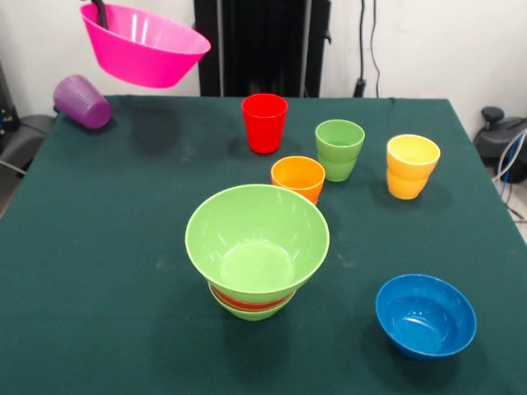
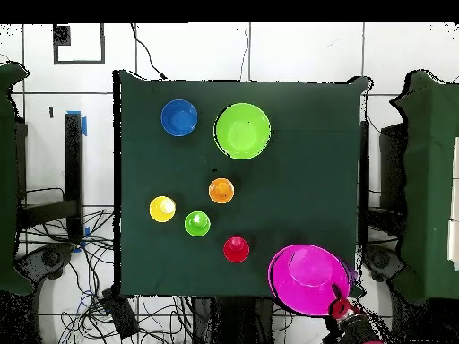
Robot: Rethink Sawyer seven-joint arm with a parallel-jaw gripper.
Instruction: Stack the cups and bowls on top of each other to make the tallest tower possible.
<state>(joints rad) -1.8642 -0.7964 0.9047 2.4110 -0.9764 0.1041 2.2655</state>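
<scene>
The gripper [image 1: 100,11] holds the pink bowl [image 1: 144,45] by its rim, a dark finger hooked over the edge; how wide the fingers stand cannot be told, since most of the gripper is cut off. The bowl hangs tilted in the air above the bench's far left corner as the front view shows it.

Below it the purple cup [image 1: 81,101] lies on its side at that corner. The large green bowl [image 1: 257,241] sits upright on a red-orange bowl [image 1: 247,302] and a smaller green one, forming the tower near the middle of the front edge.

The blue bowl [image 1: 426,315] stands alone by the near right corner. The red cup [image 1: 264,123], orange cup [image 1: 298,178], green cup [image 1: 339,149] and yellow cup [image 1: 412,165] stand upright in the right half of the bench [image 1: 99,247].
</scene>
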